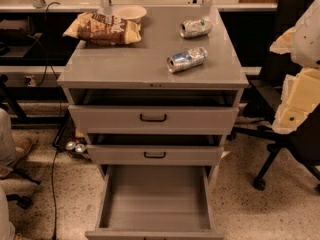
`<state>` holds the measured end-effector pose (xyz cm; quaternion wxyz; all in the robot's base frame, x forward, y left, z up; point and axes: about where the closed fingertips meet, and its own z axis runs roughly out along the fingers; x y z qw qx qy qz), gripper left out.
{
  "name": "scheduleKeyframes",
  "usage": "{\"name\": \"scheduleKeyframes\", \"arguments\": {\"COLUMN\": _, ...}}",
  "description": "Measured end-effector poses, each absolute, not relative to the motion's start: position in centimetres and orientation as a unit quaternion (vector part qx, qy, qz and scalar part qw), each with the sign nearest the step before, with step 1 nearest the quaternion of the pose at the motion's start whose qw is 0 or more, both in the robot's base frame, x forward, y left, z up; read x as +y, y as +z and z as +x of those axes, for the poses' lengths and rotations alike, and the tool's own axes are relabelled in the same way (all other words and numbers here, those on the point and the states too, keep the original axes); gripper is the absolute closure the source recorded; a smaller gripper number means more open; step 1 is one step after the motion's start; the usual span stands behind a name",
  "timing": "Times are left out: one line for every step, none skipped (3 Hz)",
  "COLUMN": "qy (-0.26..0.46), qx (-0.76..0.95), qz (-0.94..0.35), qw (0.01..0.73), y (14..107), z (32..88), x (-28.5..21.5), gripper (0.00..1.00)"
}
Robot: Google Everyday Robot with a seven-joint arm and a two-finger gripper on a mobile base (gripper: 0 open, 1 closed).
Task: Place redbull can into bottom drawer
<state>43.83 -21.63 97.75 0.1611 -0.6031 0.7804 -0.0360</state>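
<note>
1. Find the gripper [294, 101] at the right edge of the view, a pale white-and-cream shape beside the cabinet, raised well above the level of its top; cannot tell whether open, closed or gripping anything
2. Look left and a little up from there for the redbull can [186, 59]: lying on its side on the cabinet top [125, 59], in the front right part, near the right rim but fully on the surface
3. Read the long axis as a shallow diagonal, shiny round end toward the front left, other end toward the back right (roughly the gripper's side); judge a grasp across the slim body as needing a wrist turn square to that line
4. Keep clear of the second can [196, 27], silver with green marks, also on its side, farther back, with a plain gap between
5. Note the bottom drawer [155, 199] pulled wide open below the front edge, grey floor bare, side walls low; can not yet in it, so expect a carry forward off the top and down past the two shallower drawers [153, 118]
6. Treat the top as smooth flat grey metal, likely to let a round can roll if nudged sideways; chip bag [102, 29] and pale bowl [129, 11] back left, well apart
7. Mind the room: speckled floor, black office chair [272, 156] close on the right, cables [52, 184] and a shoe [17, 151] on the left
</note>
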Motion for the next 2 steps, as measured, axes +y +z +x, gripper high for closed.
{"name": "scheduleKeyframes", "arguments": {"qy": -0.036, "qx": 0.78, "qz": -0.603, "qw": 0.161, "y": 97.7, "z": 43.8, "x": -21.6, "gripper": 0.0}}
{"name": "scheduleKeyframes", "arguments": {"qy": -0.028, "qx": 0.745, "qz": -0.641, "qw": 0.182, "y": 96.7, "z": 51.2, "x": -21.2, "gripper": 0.0}}
